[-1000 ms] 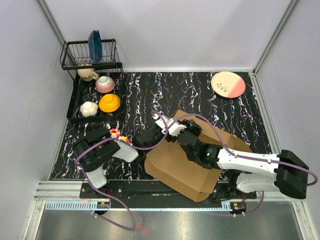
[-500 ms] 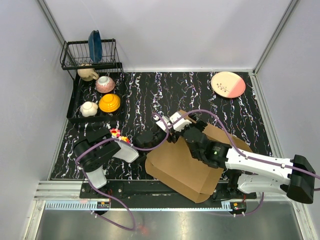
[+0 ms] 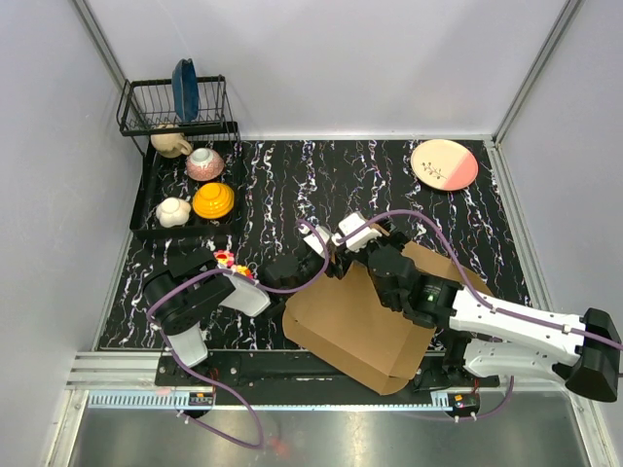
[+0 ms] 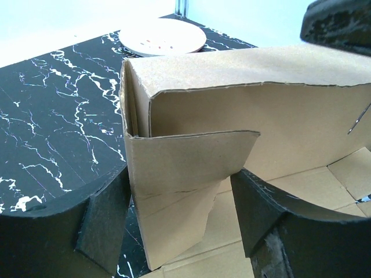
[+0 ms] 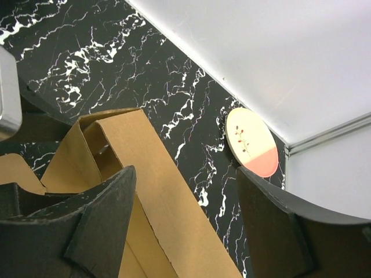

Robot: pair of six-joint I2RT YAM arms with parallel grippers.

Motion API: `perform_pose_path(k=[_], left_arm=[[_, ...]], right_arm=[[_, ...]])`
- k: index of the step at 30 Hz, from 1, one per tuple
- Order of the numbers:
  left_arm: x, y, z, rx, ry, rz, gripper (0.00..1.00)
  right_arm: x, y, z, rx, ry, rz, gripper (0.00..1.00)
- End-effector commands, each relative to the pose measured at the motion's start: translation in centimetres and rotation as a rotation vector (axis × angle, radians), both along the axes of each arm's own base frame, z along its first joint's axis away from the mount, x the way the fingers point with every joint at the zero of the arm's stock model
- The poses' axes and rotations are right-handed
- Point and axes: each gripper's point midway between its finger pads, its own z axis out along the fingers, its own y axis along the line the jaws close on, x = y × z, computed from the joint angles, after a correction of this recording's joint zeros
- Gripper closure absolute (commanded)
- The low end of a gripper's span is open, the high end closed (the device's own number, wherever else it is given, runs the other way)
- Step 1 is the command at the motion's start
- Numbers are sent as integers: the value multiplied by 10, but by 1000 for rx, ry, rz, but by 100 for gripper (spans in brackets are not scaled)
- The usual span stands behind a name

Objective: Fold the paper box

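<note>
Brown corrugated cardboard fills the near right part of the black, white-veined desk (image 3: 292, 175): the plain die-cut paper box (image 3: 355, 316) lies there mostly flat, between the two arms, and its near corner reaches the rail where the arms are bolted. At its far left corner a side wall stands upright, and a short flap is bent round that corner.

Both arms meet at that raised corner. The left claw (image 4: 182, 220) has its fingers (image 4: 107, 229) set wide, one on each side of the bent flap. The flap's edge runs just beside the left finger, and I cannot tell whether either finger presses on it. The right claw (image 5: 185, 197) hovers above the top edge of the standing wall with its jaws spread wide, and holds nothing.

A round cream and pink plate (image 3: 444, 164) lies well apart in the far right corner of the desk. In the far left corner a black wire dish rack (image 3: 146, 107) holds a blue plate (image 3: 185, 89) on edge. In front of it a black tray (image 3: 146, 190) carries an upturned orange bowl (image 3: 213, 200) and some pale cups.
</note>
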Motion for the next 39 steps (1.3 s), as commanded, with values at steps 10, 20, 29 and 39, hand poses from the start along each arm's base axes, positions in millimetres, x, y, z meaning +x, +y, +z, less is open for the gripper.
perform_pose_path(k=[10, 20, 29, 39], left_arm=[[-13, 19, 106, -312, -261, 8, 27], [-12, 19, 97, -296, -245, 5, 27], [-6, 14, 82, -276, -214, 10, 27], [-3, 29, 90, -286, -230, 40, 27]], right_arm=[[27, -16, 6, 99, -31, -162, 33], [40, -40, 8, 187, -37, -228, 34], [63, -50, -28, 101, 28, -303, 32], [60, -48, -51, 75, 75, -284, 32]])
